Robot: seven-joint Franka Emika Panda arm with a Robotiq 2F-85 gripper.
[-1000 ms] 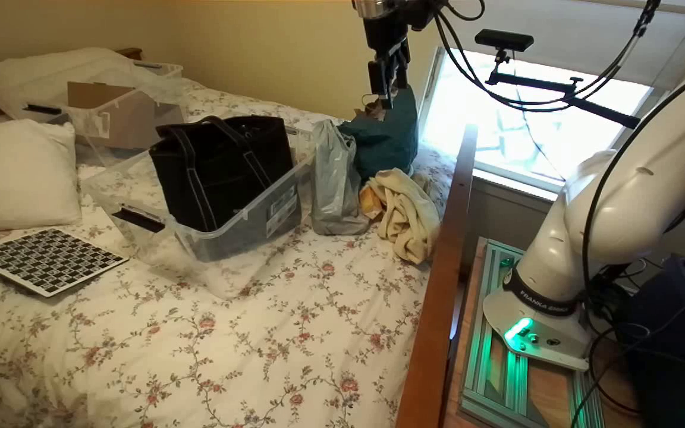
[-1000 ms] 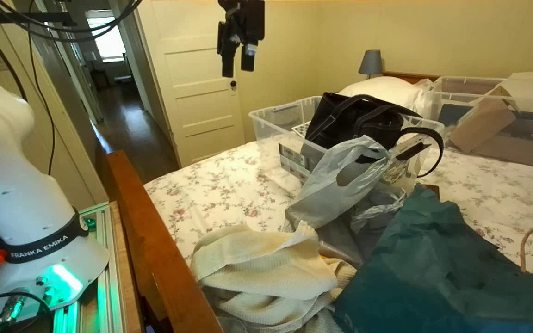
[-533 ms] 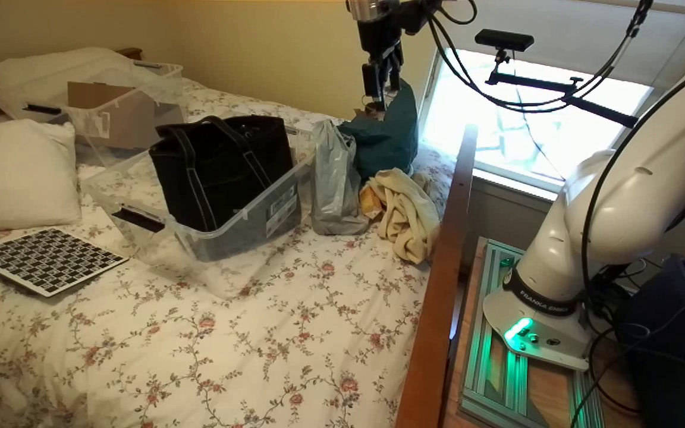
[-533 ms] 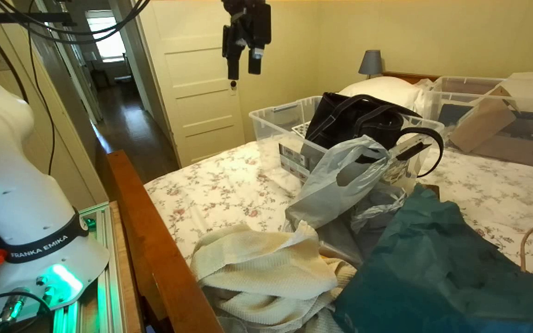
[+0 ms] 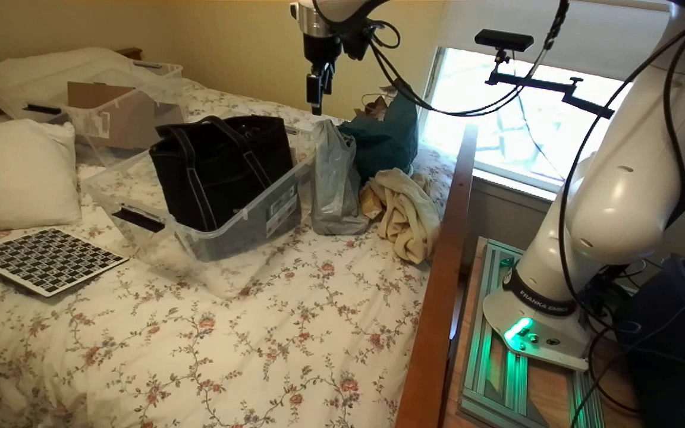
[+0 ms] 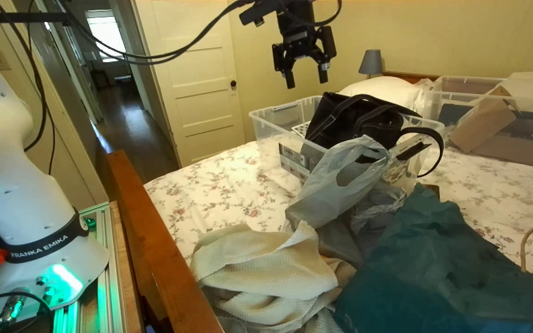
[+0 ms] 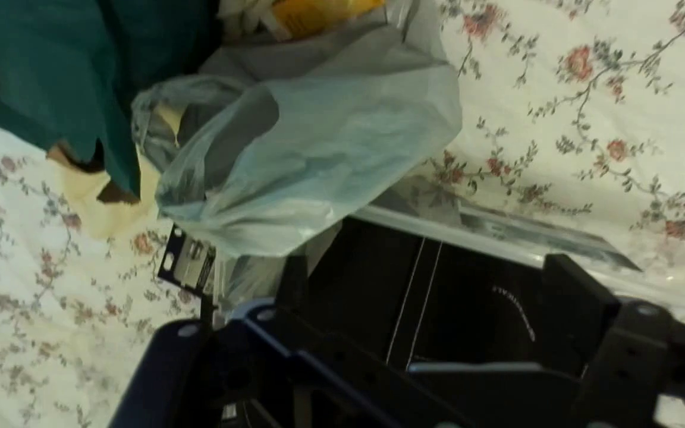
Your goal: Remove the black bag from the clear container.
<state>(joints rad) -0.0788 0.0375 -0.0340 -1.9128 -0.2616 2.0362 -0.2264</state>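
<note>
Moved over a good bit since half a second ago: arm (image 5: 622, 196) and jaws, so now I'm hanging up high, closer to the black bag (image 5: 217, 172) but apart from it. Jaws are spread wide, with the bag showing beyond and between them in the wrist view. Bag's still sitting in the clear container (image 5: 247, 235), top sticking up past the rim, and in an exterior view a strap (image 6: 440, 145) loops out at the end. Right beside the container stands a gray plastic bag (image 5: 336, 190), then a teal bundle (image 5: 387, 139) and a cream cloth (image 5: 405, 211). Off the other way, a checkered board (image 5: 48, 261) lies on the flowered surface (image 5: 283, 351) near a white pillow (image 5: 15, 178).
</note>
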